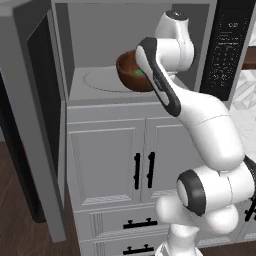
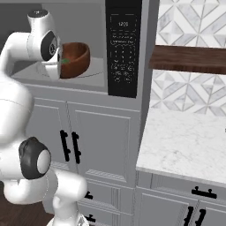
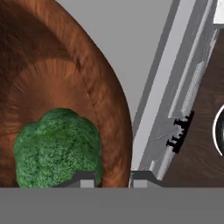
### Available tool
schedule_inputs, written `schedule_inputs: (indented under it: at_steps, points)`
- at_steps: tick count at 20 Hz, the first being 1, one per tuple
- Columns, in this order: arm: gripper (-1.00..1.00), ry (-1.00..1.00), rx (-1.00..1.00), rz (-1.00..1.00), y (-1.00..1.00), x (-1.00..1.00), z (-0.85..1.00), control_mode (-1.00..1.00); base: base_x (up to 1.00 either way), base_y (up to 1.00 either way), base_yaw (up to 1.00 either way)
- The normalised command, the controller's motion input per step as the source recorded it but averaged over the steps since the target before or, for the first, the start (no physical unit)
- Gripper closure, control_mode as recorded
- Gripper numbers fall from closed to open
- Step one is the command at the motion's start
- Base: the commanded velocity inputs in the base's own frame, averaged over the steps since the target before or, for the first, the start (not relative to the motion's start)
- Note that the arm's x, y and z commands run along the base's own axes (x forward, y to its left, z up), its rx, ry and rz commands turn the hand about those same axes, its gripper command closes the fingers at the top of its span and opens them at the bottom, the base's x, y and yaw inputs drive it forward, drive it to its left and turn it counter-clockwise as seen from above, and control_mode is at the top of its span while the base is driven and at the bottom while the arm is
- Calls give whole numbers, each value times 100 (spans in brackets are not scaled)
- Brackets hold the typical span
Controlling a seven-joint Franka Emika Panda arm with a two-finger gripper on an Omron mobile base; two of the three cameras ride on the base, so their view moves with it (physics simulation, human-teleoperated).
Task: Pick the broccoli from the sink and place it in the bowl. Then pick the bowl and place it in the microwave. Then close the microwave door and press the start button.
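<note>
The bowl hangs from my gripper, whose fingers pinch its rim, one inside and one outside. It sits tilted at the mouth of the microwave, above the turntable. The broccoli lies inside, against my inner finger. The cavity's front edge lies below my hand, so I judge the coming move is further into the microwave.

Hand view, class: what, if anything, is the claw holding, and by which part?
The claw holds the bowl by its rim, one tip inside beside the broccoli, the other outside the wall.
</note>
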Motion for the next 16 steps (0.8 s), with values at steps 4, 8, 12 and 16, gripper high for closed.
schedule_inputs:
  at_steps: [4, 8, 12, 16]
  points:
    - [100, -2, -20, 14, 0, 100, -1, -100, 0, 0, 0]
    - [100, -5, -23, 12, 4, 100, -11, -100, 0, 0, 0]
    - [-100, 0, -14, 5, 0, 36, -4, -100, 0, 0, 0]
    - [-100, -1, 0, 0, 0, -30, -5, -100, 0, 0, 0]
